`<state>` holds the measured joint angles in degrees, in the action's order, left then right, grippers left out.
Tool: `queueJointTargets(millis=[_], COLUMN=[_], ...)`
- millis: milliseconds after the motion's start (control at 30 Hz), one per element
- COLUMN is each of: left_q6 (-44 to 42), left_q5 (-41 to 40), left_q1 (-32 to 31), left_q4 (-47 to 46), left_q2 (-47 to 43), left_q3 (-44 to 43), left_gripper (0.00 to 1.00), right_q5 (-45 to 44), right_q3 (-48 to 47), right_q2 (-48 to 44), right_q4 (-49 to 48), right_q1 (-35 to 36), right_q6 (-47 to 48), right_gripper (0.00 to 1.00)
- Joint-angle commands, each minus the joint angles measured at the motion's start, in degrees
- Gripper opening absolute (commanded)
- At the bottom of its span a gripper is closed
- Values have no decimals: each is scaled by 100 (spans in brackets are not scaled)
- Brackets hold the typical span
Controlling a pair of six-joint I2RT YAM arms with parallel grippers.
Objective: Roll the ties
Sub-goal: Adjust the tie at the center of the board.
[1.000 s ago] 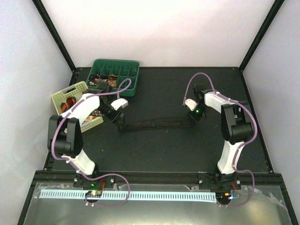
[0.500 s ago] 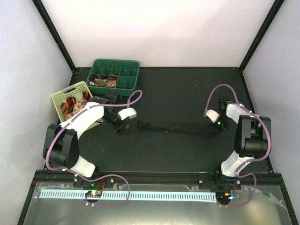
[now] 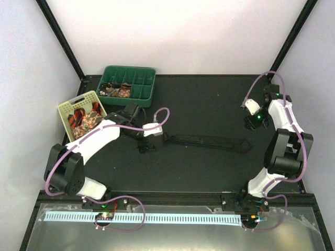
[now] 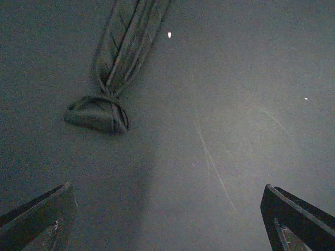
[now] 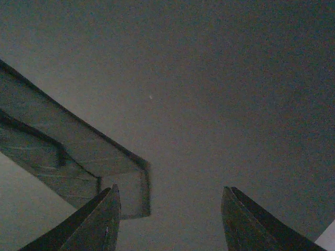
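A very dark tie (image 3: pixel 207 141) lies stretched flat on the black mat, running left to right. In the left wrist view its narrow end (image 4: pixel 97 112) is folded into a small loop, and the strip runs up out of view. My left gripper (image 3: pixel 146 147) is open and empty just left of that end; its fingers (image 4: pixel 36 219) stand wide apart, short of the loop. My right gripper (image 3: pixel 253 125) is open and empty at the far right, behind the tie's wide end. In the right wrist view (image 5: pixel 170 225) it holds nothing and the tie's wide end shows at the left.
A green compartment tray (image 3: pixel 145 86) at the back left holds a few rolled ties. A yellow basket (image 3: pixel 67 108) to the left holds striped and floral ties. The enclosure's frame rail (image 5: pixel 78 151) is close beside the right gripper.
The dark tie has shifted right and lies free. My right gripper let go and swung to the far right rear. My left gripper moved right and stands open by the narrow end.
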<state>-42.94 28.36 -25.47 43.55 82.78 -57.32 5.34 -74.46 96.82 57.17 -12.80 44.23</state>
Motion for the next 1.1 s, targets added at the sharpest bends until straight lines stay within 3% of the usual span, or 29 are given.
queueJointTargets(millis=[0,300,633,833,1067], left_q6=[-598,-181,-288,-182,21], left_q5=[510,180,-532,-619,-171], left_q1=[-81,-493,-985,-1155,-1283], left_q4=[-636,68,462,681,388], left_q2=[172,2120,3025,3105,2458], left_q3=[-104,-1709,-2218,-2106,-1237], left_gripper=[99,95,88,67,52], right_q5=[921,995,480,230,-35], right_q3=[-329,231,1229,1607,2088], right_q2=[-240,-7,469,450,-107], right_q4=[795,588,-171,-265,-112], right_q1=[18,114,119,109,110], right_q6=[-419,-962,-471,-286,43], right_gripper=[55,53,43,42,41])
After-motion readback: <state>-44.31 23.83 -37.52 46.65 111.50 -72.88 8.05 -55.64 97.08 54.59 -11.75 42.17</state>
